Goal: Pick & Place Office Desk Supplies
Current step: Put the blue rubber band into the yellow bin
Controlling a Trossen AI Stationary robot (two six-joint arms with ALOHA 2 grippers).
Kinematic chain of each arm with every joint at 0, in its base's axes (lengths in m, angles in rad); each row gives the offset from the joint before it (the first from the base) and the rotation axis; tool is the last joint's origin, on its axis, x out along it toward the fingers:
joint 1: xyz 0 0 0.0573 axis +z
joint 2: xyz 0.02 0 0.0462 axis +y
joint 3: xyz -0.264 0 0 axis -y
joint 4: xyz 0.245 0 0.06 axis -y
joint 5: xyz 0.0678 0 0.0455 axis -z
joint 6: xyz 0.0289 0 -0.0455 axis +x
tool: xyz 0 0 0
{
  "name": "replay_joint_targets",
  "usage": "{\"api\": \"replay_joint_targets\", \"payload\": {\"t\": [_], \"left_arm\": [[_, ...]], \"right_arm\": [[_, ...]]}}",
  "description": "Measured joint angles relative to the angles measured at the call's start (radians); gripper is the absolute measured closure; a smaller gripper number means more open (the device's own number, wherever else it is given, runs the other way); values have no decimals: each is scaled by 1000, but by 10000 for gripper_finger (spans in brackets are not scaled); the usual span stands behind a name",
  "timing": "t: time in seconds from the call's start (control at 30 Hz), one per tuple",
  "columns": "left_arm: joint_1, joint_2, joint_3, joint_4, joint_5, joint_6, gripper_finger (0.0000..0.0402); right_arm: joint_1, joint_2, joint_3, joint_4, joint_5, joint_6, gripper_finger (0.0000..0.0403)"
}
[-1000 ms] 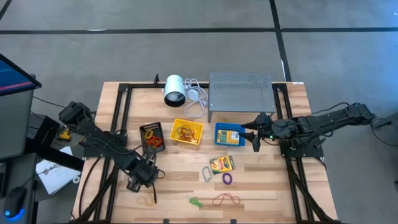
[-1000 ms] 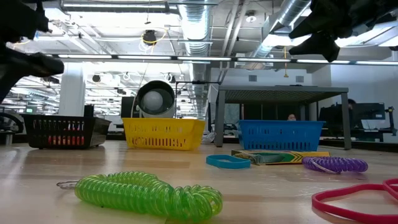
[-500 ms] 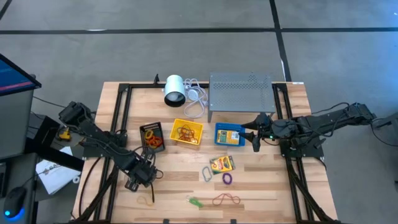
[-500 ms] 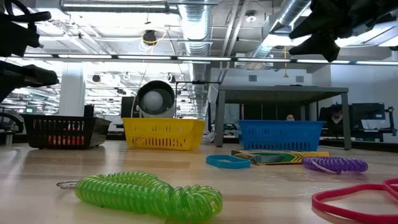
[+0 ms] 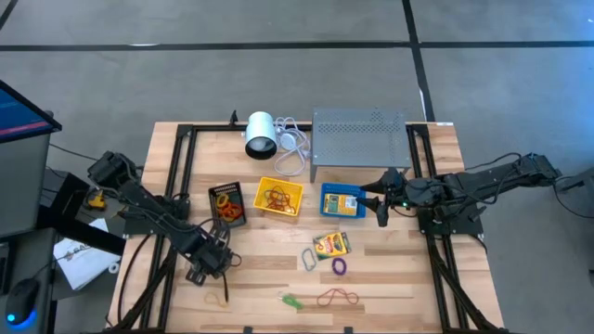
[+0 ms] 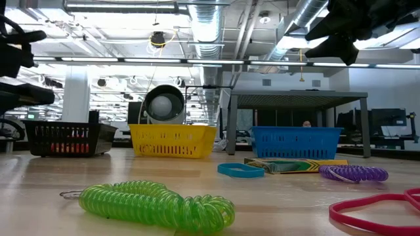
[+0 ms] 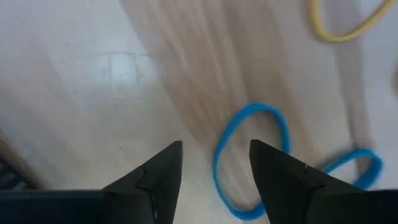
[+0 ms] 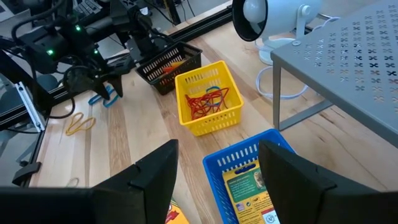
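Three small trays in a row across mid-desk (image 5: 269,241): black tray (image 5: 225,189) nearest the left arm, yellow tray (image 5: 279,181) in the middle, blue tray (image 5: 324,200) nearest the right arm. Tangle of red and orange rubber bands (image 8: 206,101) inside the yellow one; more orange pieces in the black one. One crayon box (image 8: 253,190) flat inside the blue tray, a second crayon box (image 5: 330,244) loose on the bare wood in front of that tray.

Just beside that loose box, a light blue band (image 5: 308,260) and a purple ring (image 5: 339,267). Nearer the front edge, a green coil (image 6: 157,205) and a red band (image 5: 337,298), close together. Well apart from these, on the left arm's side, a yellow band (image 5: 216,300).

Left pincer (image 7: 215,144) low over the wood in front of the black tray, fingers parted, nothing clamped between them. Blue band (image 7: 249,158) flat on the desk just past its tips; touching or not, cannot tell.

Right pincer (image 8: 217,149) raised beside the blue tray's outer edge, fingers part open, holding nothing.

Behind the trays, white cylinder (image 5: 260,134) on its side with a cable, and grey rack (image 5: 360,134) beside it.
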Motion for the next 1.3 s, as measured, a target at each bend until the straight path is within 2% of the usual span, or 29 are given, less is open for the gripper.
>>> {"api": "replay_joint_targets", "payload": {"t": [0.17, 0.37, 0.73, 0.9, 1.07, 1.3], "left_arm": [[0, -5, -40, 30, 3, 0, 238], [1, -4, -50, 33, 11, 1, 275], [1, -3, -53, 65, 42, -1, 395], [1, -11, -55, 71, 35, -66, 400], [-1, -75, -53, 123, 36, -123, 401], [2, -211, -52, 183, -102, -159, 401]], "right_arm": [[0, 0, 0, 0, 0, 0, 186], [0, 0, 0, 0, 0, 0, 186], [0, 0, 0, 1, 0, 0, 186], [0, 0, 0, 1, 0, 0, 186], [0, 0, 0, 3, 0, 0, 186], [0, 0, 0, 20, 0, 0, 186]]}}
